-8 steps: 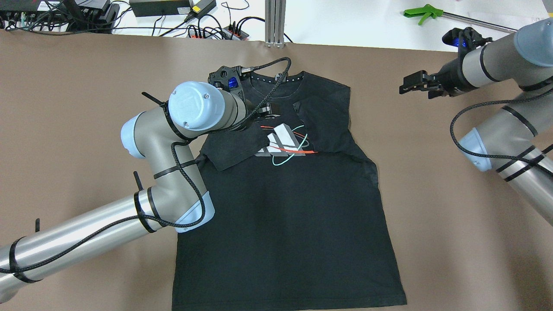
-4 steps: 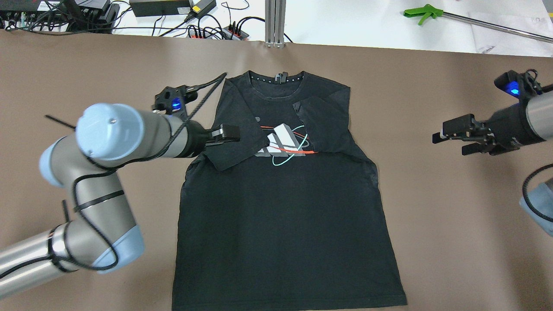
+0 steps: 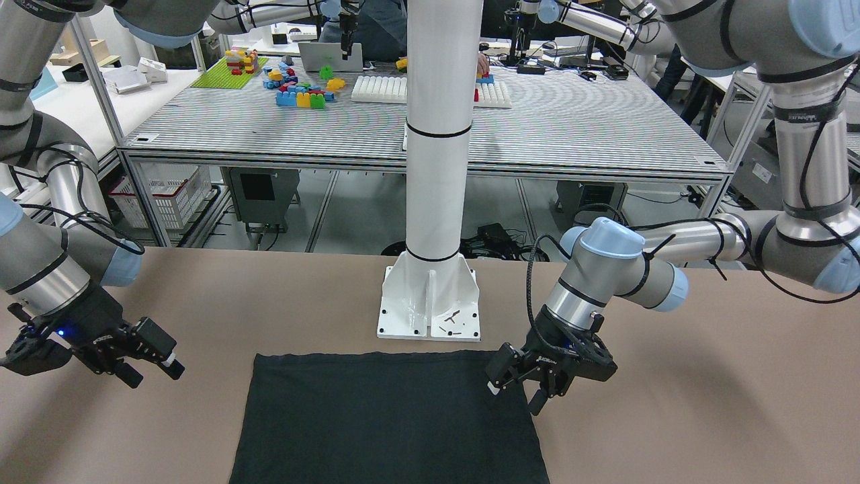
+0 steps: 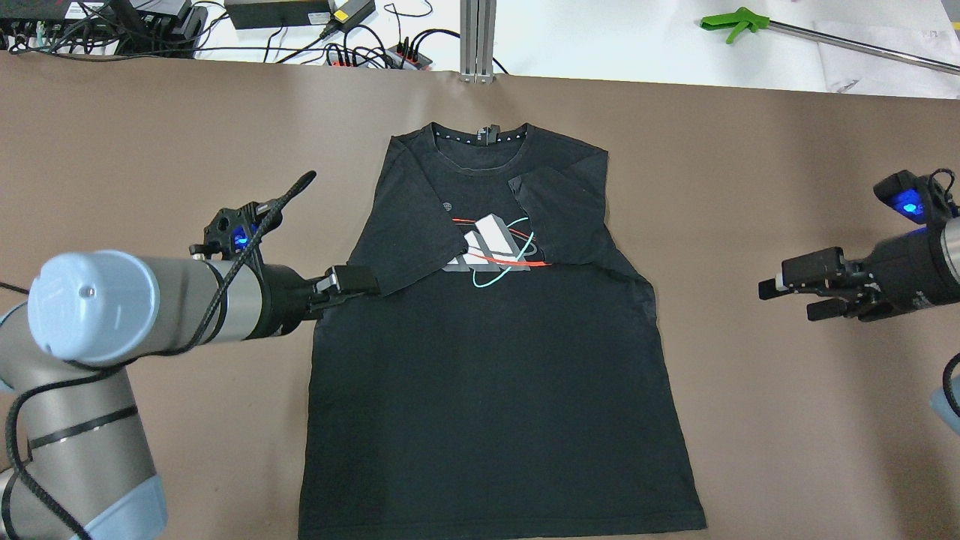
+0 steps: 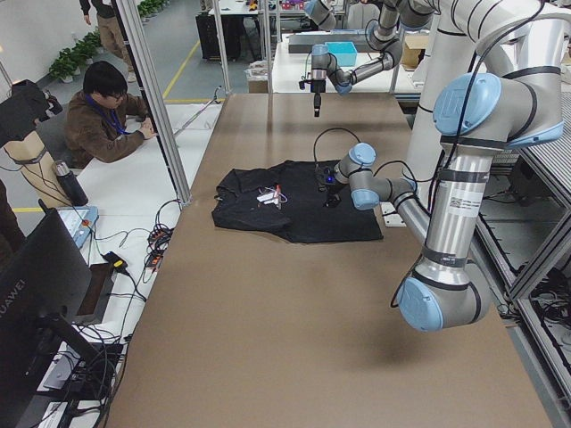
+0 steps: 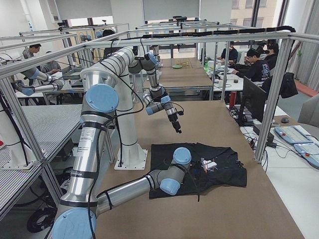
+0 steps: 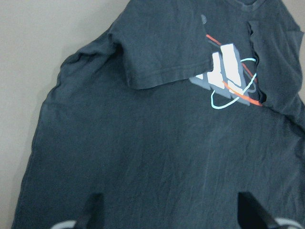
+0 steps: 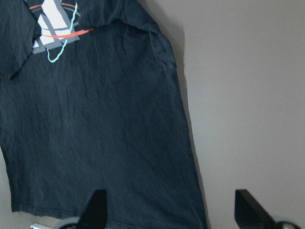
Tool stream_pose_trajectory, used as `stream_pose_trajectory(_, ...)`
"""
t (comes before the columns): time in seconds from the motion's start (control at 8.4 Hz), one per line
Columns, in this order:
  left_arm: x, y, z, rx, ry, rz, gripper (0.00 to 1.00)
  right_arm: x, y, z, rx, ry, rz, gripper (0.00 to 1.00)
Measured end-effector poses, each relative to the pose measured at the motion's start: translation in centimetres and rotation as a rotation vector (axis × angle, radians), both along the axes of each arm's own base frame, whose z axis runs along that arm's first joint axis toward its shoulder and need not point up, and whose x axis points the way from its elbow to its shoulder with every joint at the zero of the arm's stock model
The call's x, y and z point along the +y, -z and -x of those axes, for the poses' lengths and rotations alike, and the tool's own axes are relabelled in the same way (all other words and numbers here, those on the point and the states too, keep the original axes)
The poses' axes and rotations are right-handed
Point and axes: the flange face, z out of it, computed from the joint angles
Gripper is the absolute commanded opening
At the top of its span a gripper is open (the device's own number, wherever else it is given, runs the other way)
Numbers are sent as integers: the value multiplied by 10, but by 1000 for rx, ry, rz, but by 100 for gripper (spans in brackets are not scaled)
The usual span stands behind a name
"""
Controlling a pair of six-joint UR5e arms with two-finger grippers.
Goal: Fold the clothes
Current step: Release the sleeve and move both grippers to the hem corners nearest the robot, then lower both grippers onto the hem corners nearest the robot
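The clothes are a black T-shirt with a grey, red and teal chest print, lying flat on the brown table. Both sleeves are folded in over the chest. My left gripper hovers open at the shirt's left edge, beside the corner of the folded left sleeve, holding nothing. In the front-facing view this gripper shows its fingers spread. My right gripper is open and empty over bare table, well right of the shirt. Both wrist views look down on the shirt.
Cables and power strips, an aluminium post and a green-handled tool lie beyond the table's far edge. The robot's white base column stands at the near side. A person sits at a side desk.
My left gripper has drawn back from above the folded left sleeve to the shirt's left edge. My right gripper has moved away from the far side toward the robot. The shirt has not shifted.
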Motion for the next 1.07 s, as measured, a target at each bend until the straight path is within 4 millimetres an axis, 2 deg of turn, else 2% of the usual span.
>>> stream_pose_trajectory(0.12,22,-9,-9,-12,5,5,100,16,-17,8,1,24,-13,94)
stream_pose_trajectory(0.36,55,-20,-7,-22,1,4,100,37,-53,35,-4,78,-45,94)
stream_pose_trajectory(0.71,65,-23,-3,-24,1,3,100,64,-81,91,26,157,-68,94)
stream_pose_trajectory(1.07,64,-24,-6,-31,0,2,100,92,-89,137,63,194,-90,94)
